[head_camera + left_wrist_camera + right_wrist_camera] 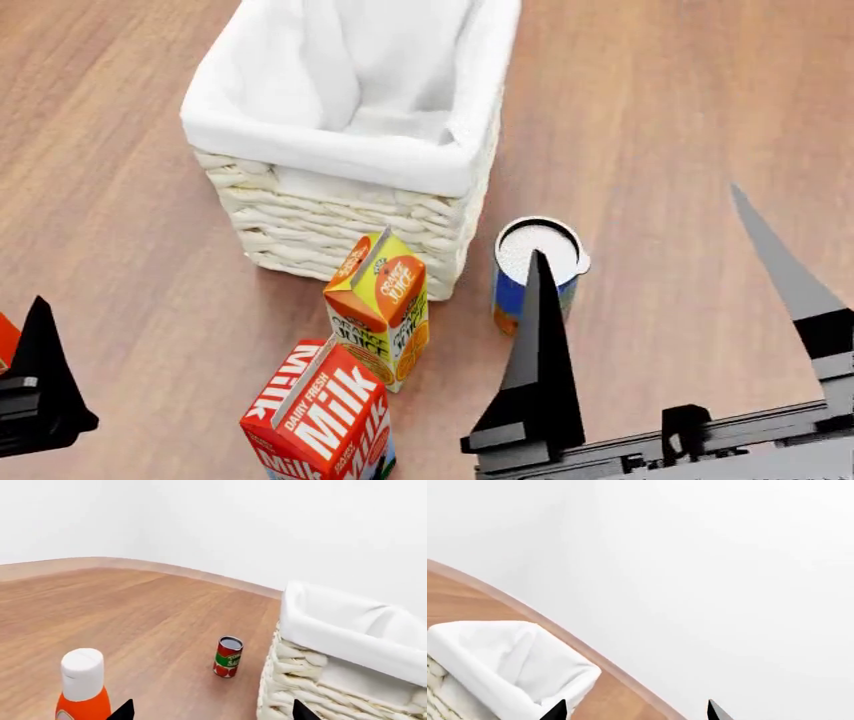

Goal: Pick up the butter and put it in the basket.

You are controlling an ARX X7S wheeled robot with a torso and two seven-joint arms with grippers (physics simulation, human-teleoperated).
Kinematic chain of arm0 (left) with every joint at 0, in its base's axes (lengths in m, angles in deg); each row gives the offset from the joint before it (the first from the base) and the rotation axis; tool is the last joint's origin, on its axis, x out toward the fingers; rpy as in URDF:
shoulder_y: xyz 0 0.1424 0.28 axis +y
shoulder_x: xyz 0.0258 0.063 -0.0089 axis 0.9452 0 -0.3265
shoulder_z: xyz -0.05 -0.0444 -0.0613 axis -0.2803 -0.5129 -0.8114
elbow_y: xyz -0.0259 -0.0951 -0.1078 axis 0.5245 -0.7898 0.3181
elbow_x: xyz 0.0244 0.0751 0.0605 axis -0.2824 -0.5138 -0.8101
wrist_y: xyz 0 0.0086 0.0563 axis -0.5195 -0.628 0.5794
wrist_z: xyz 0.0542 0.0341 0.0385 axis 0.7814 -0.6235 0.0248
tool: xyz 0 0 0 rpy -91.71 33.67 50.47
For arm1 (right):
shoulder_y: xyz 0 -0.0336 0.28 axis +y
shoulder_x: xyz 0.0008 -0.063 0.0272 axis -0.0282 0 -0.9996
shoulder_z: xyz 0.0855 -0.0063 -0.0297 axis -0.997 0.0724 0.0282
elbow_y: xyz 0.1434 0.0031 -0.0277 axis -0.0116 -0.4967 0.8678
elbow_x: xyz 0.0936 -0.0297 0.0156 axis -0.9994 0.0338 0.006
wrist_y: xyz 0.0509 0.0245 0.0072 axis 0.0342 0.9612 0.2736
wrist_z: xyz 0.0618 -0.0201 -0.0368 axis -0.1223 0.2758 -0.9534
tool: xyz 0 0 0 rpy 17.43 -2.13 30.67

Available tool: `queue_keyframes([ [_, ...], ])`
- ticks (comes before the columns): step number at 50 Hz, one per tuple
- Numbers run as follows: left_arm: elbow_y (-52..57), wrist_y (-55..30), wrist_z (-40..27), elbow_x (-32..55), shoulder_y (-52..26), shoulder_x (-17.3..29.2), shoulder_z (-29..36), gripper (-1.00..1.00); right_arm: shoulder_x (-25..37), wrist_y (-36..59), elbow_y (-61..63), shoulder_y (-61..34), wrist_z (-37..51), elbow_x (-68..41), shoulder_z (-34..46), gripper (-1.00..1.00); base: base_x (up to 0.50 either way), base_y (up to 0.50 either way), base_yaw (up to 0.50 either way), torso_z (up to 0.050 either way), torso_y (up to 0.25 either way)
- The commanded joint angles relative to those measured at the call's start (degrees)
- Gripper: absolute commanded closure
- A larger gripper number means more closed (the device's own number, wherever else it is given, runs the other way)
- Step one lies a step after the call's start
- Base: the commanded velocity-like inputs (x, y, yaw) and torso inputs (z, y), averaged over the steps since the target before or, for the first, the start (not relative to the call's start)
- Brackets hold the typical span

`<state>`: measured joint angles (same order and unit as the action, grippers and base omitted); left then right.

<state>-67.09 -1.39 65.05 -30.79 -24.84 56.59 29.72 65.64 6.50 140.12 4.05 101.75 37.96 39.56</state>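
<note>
The basket (350,152), white wicker with a white cloth liner, stands at the middle back of the wooden floor, and it also shows in the left wrist view (347,630) and in the right wrist view (500,670). The butter is out of view. My right gripper (635,222) is open and holds nothing, with its fingers to the right of the basket's near corner; its tips (635,707) stand wide apart. My left gripper (213,709) is open too, with nothing between its tips. Only one of its fingers (40,380) shows at the head view's left edge.
A red-and-white milk carton (320,420) and an orange juice carton (380,300) stand in front of the basket. A blue can with a white top (534,262) sits by my right gripper. A tomato can (228,656) and an orange white-capped bottle (83,685) stand near my left gripper.
</note>
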Motion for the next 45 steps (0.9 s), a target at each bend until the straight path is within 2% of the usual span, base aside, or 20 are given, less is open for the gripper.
queue_keyframes([
  [1,4.3,0.3,-0.6,1.9,1.4,1.6,-1.8,-1.00,1.3,4.2,6.8,3.3,7.2,4.5,2.9,-1.00,0.00,0.00,0.00,0.000,0.000],
  [10,8.0,1.1,-1.0,4.3,2.8,3.0,-4.4,-1.00,1.8,2.9,7.3,4.7,10.8,9.8,8.8,-1.00,0.00,0.00,0.00,0.000,0.000],
  [12,8.7,1.7,-0.7,4.3,3.2,3.4,-4.8,-1.00,0.9,5.2,7.3,0.9,13.2,9.6,14.5,-1.00,0.00,0.00,0.00,0.000,0.000],
  [18,10.2,2.3,-0.9,4.6,3.7,4.3,-6.2,-1.00,-2.0,2.5,7.3,-10.4,20.1,9.8,30.2,-1.00,0.00,0.00,0.00,0.000,0.000],
  [30,13.1,3.0,-1.5,6.1,5.0,5.7,-8.6,-1.00,-1.5,3.0,7.3,-7.2,20.2,12.6,28.9,-1.00,0.00,0.00,0.00,0.000,0.000],
  [36,13.9,4.4,-1.3,6.7,6.1,5.7,-9.9,-1.00,2.5,0.3,7.3,-8.2,20.2,17.8,32.5,-1.00,0.00,0.00,0.00,0.000,0.000],
  [45,14.5,5.2,-1.3,6.0,6.7,5.4,-10.0,-1.00,4.2,0.0,7.3,-6.7,20.2,20.0,32.1,-1.00,0.00,0.00,0.00,0.000,0.000],
])
